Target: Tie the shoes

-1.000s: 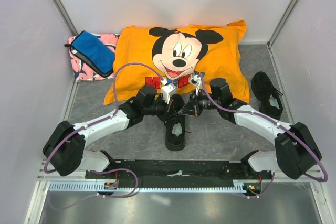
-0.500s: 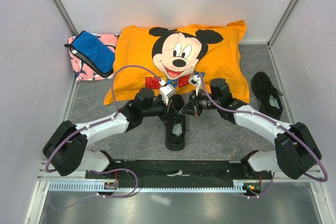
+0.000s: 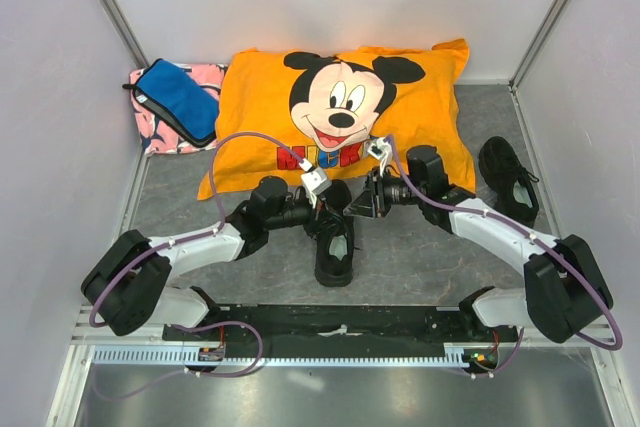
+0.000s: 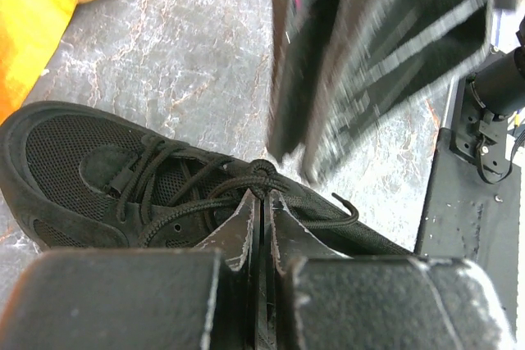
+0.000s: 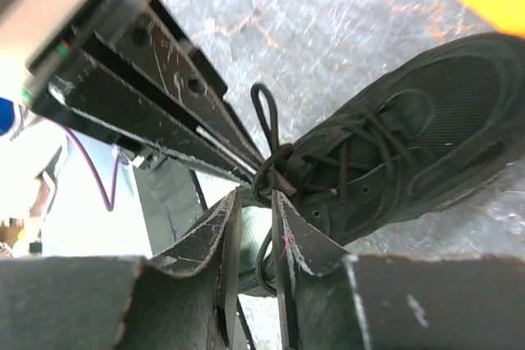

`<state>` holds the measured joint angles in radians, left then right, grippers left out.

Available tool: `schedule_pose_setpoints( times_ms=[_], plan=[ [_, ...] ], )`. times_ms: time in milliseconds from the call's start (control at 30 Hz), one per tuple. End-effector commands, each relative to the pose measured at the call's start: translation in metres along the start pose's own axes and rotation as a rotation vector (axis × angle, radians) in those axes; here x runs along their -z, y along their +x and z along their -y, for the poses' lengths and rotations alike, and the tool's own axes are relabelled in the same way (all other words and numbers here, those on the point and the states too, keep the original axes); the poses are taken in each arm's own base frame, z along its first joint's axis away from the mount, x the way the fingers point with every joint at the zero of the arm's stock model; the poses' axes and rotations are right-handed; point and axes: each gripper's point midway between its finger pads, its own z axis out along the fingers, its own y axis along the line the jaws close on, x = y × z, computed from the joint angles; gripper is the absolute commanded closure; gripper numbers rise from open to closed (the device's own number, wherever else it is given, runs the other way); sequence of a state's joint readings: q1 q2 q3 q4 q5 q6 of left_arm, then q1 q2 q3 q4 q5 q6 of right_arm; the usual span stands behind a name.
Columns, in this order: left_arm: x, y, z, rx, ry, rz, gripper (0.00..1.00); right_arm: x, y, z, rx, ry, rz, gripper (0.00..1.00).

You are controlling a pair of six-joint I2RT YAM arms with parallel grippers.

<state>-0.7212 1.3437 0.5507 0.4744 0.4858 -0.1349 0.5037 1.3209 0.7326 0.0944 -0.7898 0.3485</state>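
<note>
One black shoe [image 3: 333, 239] lies on the grey table in front of the orange pillow [image 3: 250, 117], toe toward the pillow. My left gripper [image 3: 322, 209] is over its laces. In the left wrist view my left gripper [image 4: 262, 196] is shut, its tips pinching the lace right at the knot [image 4: 262, 173]. My right gripper [image 3: 352, 209] is over the laces of the shoe. In the right wrist view my right gripper [image 5: 254, 196] stands narrowly open at the knot [image 5: 275, 171], and a lace loop [image 5: 264, 261] hangs in the gap. The second shoe [image 3: 510, 179] lies at the right.
A blue pouch [image 3: 178, 99] lies on a pink patterned cloth [image 3: 150, 135] at the back left. White walls close in the left, right and back sides. The black base rail [image 3: 340, 325] runs along the near edge.
My right gripper has hardly moved. My left gripper has turned slightly in place. The shoes have not moved.
</note>
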Motion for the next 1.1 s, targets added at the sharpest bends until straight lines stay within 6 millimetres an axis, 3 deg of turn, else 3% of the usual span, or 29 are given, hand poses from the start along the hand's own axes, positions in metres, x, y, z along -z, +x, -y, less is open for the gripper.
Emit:
schedule_pose_setpoints(
  times_ms=[0,133,233,467,1067],
  plan=[
    [0.001,-0.008,-0.002,-0.083,0.005,0.041,0.98,0.014,-0.041,-0.016,0.021,-0.033,0.102,0.73],
    [0.002,-0.009,-0.002,-0.089,0.003,0.043,0.99,0.013,-0.044,-0.008,-0.033,-0.025,0.119,0.80],
    [0.001,-0.008,-0.002,-0.094,0.003,0.041,0.98,0.009,-0.036,0.004,-0.070,0.003,0.098,0.83],
    [0.000,-0.010,-0.003,-0.104,0.004,0.039,0.98,0.003,-0.023,0.005,-0.094,-0.011,0.044,0.79],
    [-0.002,-0.011,-0.001,-0.112,0.020,0.035,0.98,-0.010,-0.019,-0.001,-0.142,-0.055,0.027,0.80]
  ],
)
